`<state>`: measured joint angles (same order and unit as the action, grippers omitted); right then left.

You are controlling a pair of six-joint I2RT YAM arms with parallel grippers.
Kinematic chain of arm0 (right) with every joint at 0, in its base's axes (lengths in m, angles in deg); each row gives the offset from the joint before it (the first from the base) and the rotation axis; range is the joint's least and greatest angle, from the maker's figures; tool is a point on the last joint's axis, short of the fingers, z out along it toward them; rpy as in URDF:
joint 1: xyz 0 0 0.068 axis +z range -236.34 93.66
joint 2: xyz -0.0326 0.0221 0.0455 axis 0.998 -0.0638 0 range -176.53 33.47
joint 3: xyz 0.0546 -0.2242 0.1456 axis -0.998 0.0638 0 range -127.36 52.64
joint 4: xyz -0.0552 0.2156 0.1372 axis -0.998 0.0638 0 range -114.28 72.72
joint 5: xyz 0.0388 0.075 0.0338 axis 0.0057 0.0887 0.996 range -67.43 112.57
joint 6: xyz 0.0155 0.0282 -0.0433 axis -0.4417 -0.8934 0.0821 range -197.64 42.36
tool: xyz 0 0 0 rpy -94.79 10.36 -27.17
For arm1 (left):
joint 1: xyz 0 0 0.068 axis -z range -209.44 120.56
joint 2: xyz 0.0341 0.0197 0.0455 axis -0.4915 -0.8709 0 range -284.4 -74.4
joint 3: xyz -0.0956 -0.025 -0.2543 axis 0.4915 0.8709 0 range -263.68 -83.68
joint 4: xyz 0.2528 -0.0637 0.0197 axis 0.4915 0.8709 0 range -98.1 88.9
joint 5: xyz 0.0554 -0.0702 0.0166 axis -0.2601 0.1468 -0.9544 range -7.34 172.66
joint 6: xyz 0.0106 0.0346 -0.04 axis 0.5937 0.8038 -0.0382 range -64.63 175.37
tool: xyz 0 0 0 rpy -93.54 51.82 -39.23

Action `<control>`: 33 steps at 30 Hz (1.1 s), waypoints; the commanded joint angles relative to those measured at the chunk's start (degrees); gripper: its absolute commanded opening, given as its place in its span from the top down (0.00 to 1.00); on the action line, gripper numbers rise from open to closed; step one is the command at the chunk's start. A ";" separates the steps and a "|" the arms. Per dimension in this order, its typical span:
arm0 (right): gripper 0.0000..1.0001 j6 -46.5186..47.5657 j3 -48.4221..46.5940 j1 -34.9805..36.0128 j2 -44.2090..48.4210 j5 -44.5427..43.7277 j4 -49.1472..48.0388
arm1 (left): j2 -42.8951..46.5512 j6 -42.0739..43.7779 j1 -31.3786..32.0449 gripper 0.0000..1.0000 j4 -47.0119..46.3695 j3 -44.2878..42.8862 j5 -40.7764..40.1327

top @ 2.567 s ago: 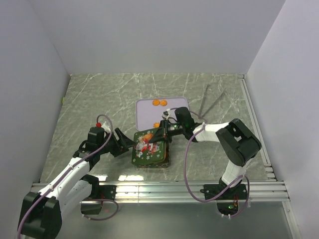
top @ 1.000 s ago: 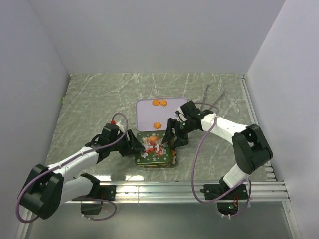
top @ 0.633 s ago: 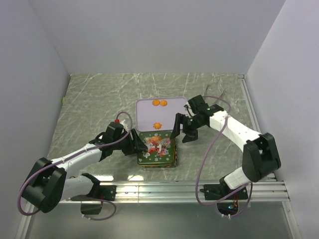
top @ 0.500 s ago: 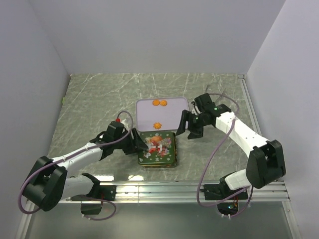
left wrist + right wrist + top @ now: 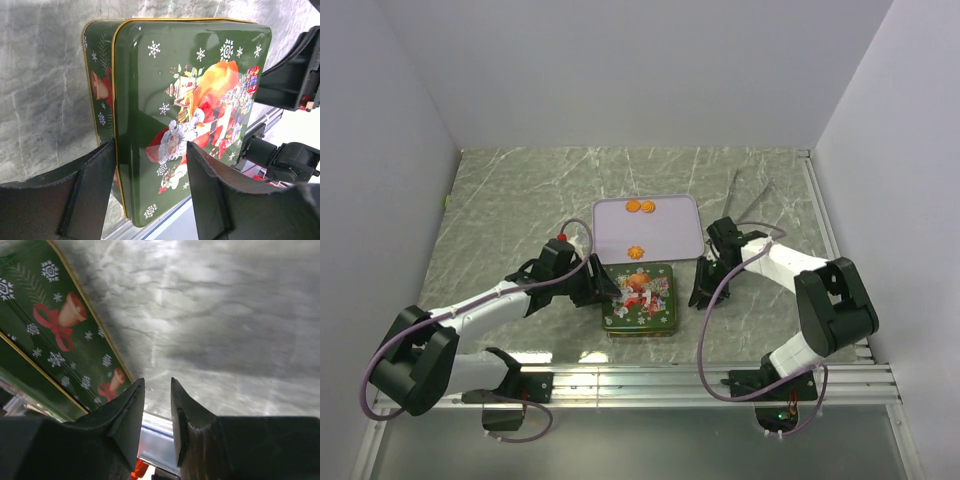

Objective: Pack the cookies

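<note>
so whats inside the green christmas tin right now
Nothing inside can be seen: the lid sits over the green tin, covering its contents. Three orange cookies lie outside it on the white tray behind.

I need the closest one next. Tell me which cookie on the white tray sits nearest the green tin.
The lone orange cookie at the tray's near edge, just above the tin. The other two sit paired at the far edge.

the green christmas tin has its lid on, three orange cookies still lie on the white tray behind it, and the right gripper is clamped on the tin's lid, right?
Not quite. The right gripper holds nothing: the right wrist view shows its jaws nearly closed over bare table beside the tin. The lid is on, and three cookies do lie on the white tray.
</note>
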<state>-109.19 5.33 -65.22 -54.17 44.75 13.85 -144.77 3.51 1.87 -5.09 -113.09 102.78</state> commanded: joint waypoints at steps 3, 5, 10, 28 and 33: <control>0.67 -1.49 -0.15 3.66 -2.79 4.98 -7.01 | -0.38 0.35 0.77 0.37 -1.77 -1.97 -0.34; 0.68 -1.85 -0.15 4.80 -4.03 7.08 -8.86 | -0.38 0.18 0.95 0.37 -2.04 -1.62 -0.52; 0.70 -2.73 0.46 5.50 -8.25 10.25 -12.54 | 0.14 -0.17 1.47 0.37 -2.04 -1.18 -0.96; 0.75 -3.52 -0.41 7.18 -11.16 12.31 -14.95 | 2.34 0.44 1.56 0.38 0.69 0.40 -2.10; 0.75 -1.59 -1.90 7.00 -9.05 6.14 -8.17 | 1.82 0.53 1.56 0.38 0.42 0.41 -2.01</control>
<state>-112.60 5.33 -58.88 -64.99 58.27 3.25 -143.55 3.86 2.64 -2.95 -112.94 97.38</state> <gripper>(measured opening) 0.252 0.626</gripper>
